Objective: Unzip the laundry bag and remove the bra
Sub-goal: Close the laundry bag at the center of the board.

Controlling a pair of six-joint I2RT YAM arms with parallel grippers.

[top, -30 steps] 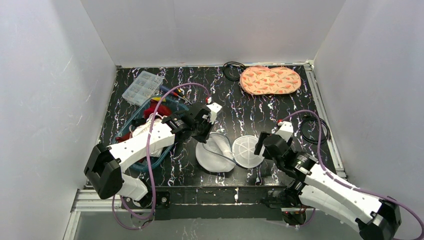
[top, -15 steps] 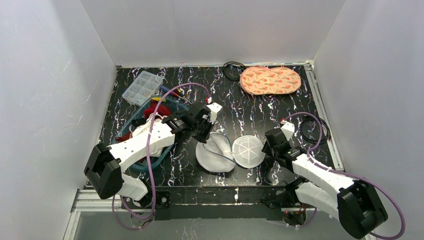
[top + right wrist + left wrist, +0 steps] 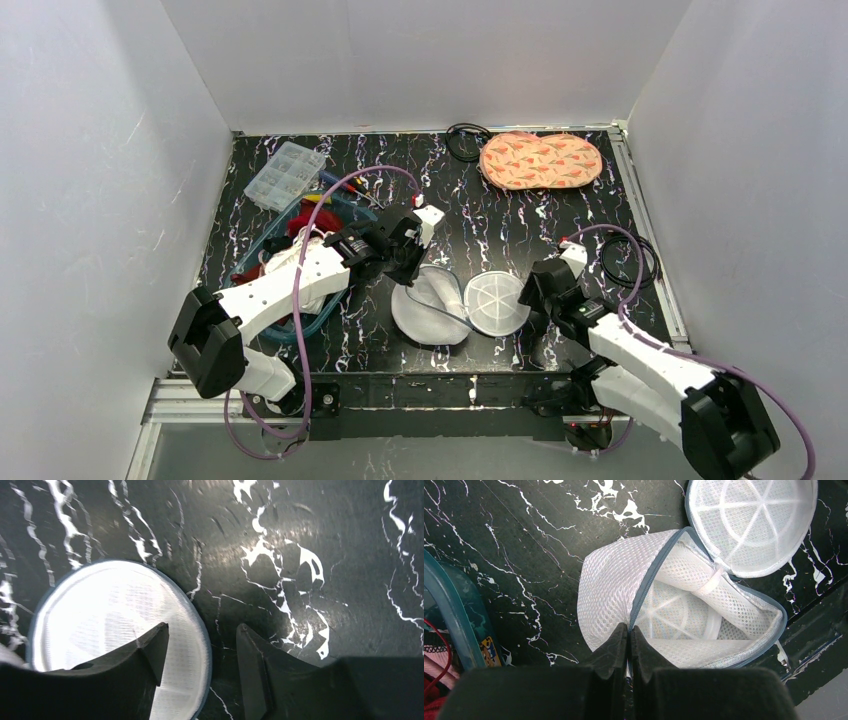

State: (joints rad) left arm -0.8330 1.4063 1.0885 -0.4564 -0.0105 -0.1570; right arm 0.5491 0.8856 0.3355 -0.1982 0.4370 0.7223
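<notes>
The white mesh laundry bag (image 3: 428, 312) lies unzipped at the table's front middle, its round lid (image 3: 497, 303) folded flat to the right. My left gripper (image 3: 408, 276) is shut on the bag's blue-grey zipper trim. In the left wrist view the left gripper (image 3: 629, 630) pinches the rim of the bag (image 3: 614, 580), and only white mesh shows inside, beside the lid (image 3: 751, 525). My right gripper (image 3: 532, 290) is open at the lid's right edge. In the right wrist view the right gripper (image 3: 201, 630) straddles the edge of the lid (image 3: 110, 615). No bra shows in the bag.
A peach patterned two-lobed cloth item (image 3: 540, 160) lies at the back right. A blue bin (image 3: 262, 243) of clothes is at the left, with its edge in the left wrist view (image 3: 454, 615). A clear compartment box (image 3: 285, 172) and black cables (image 3: 627, 262) are also on the table.
My right arm has folded back and lowered, and its gripper has shifted slightly right along the lid's edge. The left gripper and the bag have not moved.
</notes>
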